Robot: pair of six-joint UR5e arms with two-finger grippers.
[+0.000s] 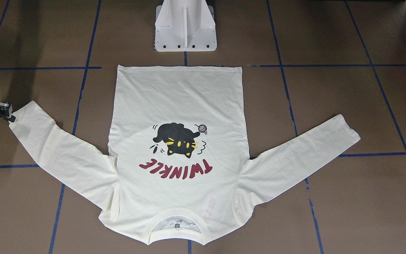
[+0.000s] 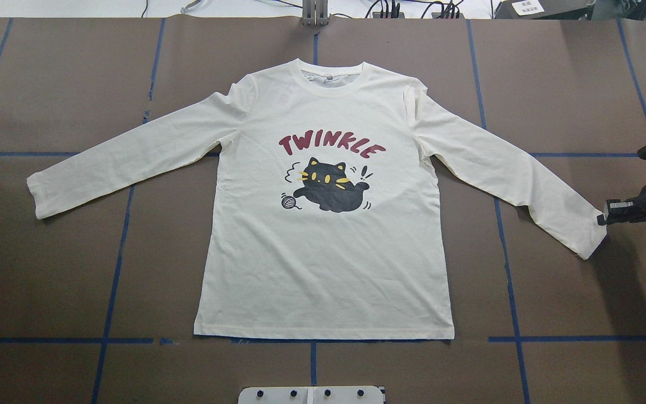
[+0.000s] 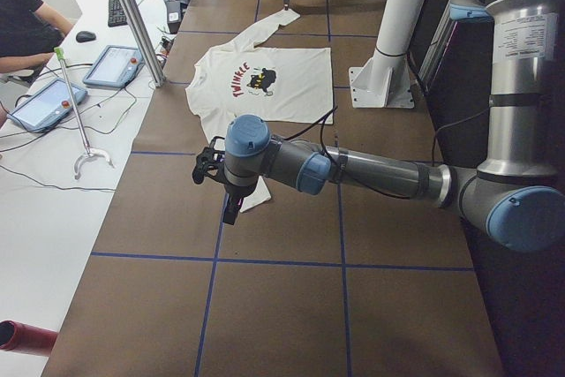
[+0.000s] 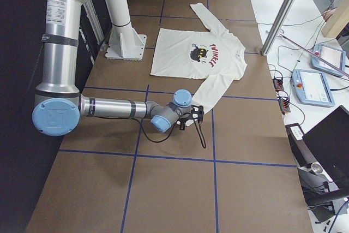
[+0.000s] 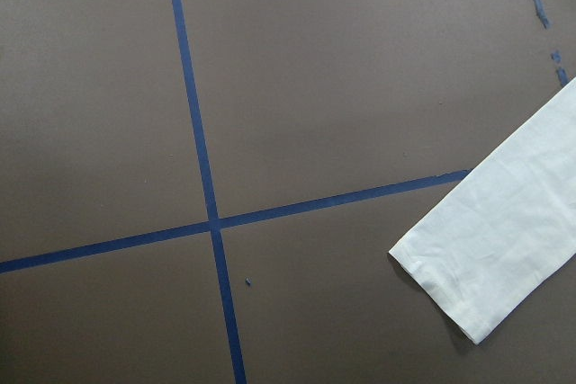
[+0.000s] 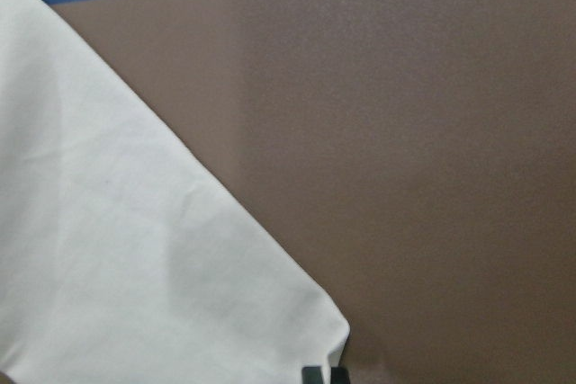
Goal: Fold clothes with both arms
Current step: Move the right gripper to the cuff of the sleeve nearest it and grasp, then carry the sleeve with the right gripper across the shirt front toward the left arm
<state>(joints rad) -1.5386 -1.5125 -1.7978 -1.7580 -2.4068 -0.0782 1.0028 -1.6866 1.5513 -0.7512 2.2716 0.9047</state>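
t-shirt point(image 2: 328, 264), flat, print up — right gripper point(image 2: 603, 217) at one cuff point(image 2: 589, 235), left gripper point(image 3: 231, 211) near the other, right jaws closed, left jaw gap not discernible; cuffs are best pinched squarely.

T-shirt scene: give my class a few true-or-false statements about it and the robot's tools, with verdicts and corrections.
1. The T-shirt lies print side up. True.
2. Both sleeves are folded across the body. False: the left sleeve and right sleeve lie spread outward.
3. The right tool is at a sleeve's cuff. True.
4. The collar lies next to the white pedestal. False: the hem does; the collar is on the far side.
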